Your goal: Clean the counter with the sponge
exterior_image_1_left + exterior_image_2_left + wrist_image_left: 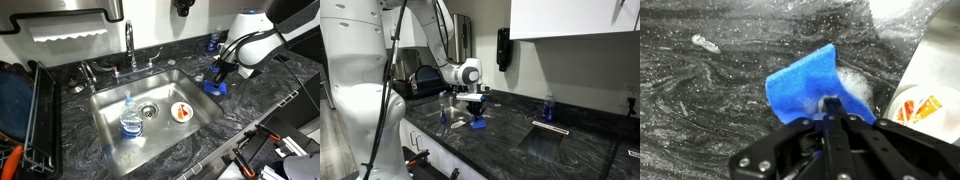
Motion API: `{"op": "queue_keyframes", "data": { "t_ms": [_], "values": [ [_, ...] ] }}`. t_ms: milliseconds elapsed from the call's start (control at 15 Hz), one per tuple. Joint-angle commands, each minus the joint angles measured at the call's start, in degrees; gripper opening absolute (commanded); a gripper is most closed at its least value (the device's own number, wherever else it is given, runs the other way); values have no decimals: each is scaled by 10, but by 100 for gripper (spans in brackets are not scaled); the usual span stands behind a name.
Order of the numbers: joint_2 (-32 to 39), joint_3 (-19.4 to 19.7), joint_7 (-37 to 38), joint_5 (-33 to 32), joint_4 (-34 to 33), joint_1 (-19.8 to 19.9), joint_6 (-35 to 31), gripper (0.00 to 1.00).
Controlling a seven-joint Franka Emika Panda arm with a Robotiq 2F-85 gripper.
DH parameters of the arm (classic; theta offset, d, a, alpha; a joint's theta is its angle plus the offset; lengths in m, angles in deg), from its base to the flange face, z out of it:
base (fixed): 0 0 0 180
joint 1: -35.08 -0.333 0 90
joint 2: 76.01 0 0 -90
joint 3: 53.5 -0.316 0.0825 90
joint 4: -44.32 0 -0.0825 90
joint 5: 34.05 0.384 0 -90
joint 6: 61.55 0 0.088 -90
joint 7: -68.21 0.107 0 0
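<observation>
The blue sponge [805,82] lies on the dark marbled counter [700,100] just right of the steel sink, with white foam on its edge. My gripper [830,108] is shut on the sponge and presses it onto the counter. The sponge shows in both exterior views [215,86] [478,124], under the gripper [221,74] [475,112].
The steel sink [110,115] holds a clear bottle with blue label [130,122] and a white dish with orange pieces [181,111]. A faucet [130,45] stands behind it. A small partly blue bottle [212,42] sits at the back. A dish rack [20,120] stands at the left.
</observation>
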Motion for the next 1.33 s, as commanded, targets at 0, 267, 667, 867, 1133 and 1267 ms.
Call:
{"op": "queue_keyframes", "data": {
  "t_ms": [0, 267, 667, 867, 1133, 1267],
  "values": [
    [19, -3, 19, -9, 6, 1, -37, 0],
    [21, -3, 25, -8, 12, 1, -50, 0],
    [25, 5, 32, -21, 8, 7, -56, 0],
    [31, 9, 25, -20, 2, 12, -59, 0],
    [43, 14, 17, -12, -9, 16, -64, 0],
    [49, 15, 15, -11, -16, 19, -65, 0]
  ]
}}
